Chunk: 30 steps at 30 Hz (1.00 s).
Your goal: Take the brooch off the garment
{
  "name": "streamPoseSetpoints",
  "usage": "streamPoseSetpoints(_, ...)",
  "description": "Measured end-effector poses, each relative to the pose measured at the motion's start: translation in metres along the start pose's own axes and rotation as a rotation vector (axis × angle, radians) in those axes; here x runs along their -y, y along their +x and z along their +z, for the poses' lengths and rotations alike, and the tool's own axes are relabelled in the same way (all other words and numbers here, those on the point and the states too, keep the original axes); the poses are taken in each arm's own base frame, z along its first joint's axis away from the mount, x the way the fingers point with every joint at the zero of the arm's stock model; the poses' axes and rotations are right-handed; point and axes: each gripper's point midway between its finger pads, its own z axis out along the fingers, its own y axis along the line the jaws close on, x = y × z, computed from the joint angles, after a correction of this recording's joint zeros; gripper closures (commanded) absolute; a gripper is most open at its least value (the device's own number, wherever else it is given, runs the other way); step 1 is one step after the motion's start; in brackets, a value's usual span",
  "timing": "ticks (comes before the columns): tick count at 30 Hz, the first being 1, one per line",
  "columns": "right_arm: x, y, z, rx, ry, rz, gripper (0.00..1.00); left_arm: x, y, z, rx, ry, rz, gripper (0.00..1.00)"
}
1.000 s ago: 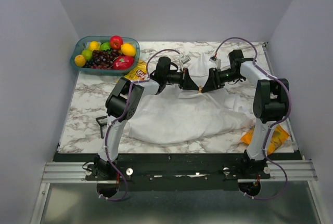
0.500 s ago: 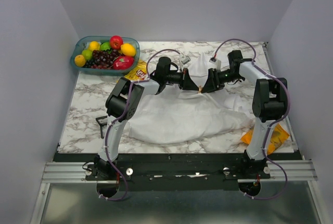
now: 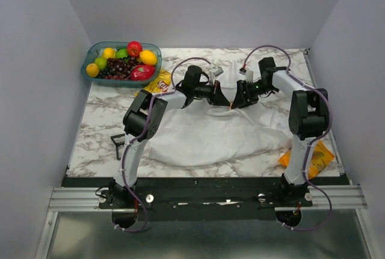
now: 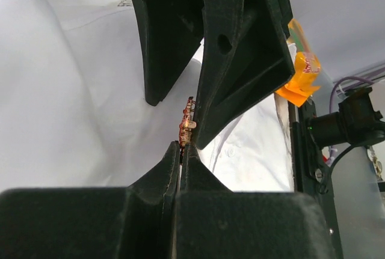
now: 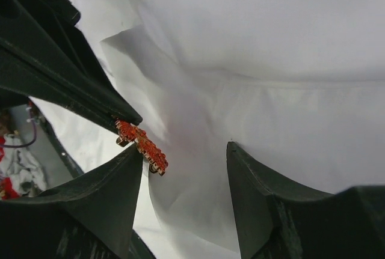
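Left gripper (image 4: 181, 148) tight on brooch (image 4: 187, 124) by garment (image 4: 72, 91); right gripper (image 5: 186, 148) agape

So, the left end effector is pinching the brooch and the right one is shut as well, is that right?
Not quite: the right end effector is open, its fingers apart, as the right wrist view shows. The left end effector does pinch the brooch.
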Motion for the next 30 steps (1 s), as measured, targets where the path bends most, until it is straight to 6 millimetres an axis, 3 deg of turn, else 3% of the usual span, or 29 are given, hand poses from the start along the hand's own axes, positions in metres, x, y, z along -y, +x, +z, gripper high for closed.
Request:
streamPoseSetpoints(12, 0.005, -0.003, -0.001, -0.035, 0.079, -0.087, 0.23, -0.01, 0.01, -0.001, -0.043, -0.06, 0.007, 1.0)
streamPoseSetpoints(20, -0.041, -0.024, -0.059, 0.087, -0.025, -0.256, 0.25, -0.005, 0.005, -0.013, -0.09, -0.086, 0.102, 1.0)
streamPoseSetpoints(23, -0.048, -0.029, -0.072, 0.124, -0.03, -0.285, 0.26, -0.003, -0.005, -0.016, -0.089, -0.108, 0.159, 1.0)
streamPoseSetpoints(27, -0.044, -0.023, -0.07, 0.117, -0.019, -0.28, 0.27, -0.004, -0.012, -0.02, -0.086, -0.151, 0.219, 1.0)
streamPoseSetpoints(30, -0.038, -0.01, -0.062, 0.089, -0.016, -0.254, 0.34, -0.003, -0.016, -0.02, -0.087, -0.176, 0.26, 1.0)
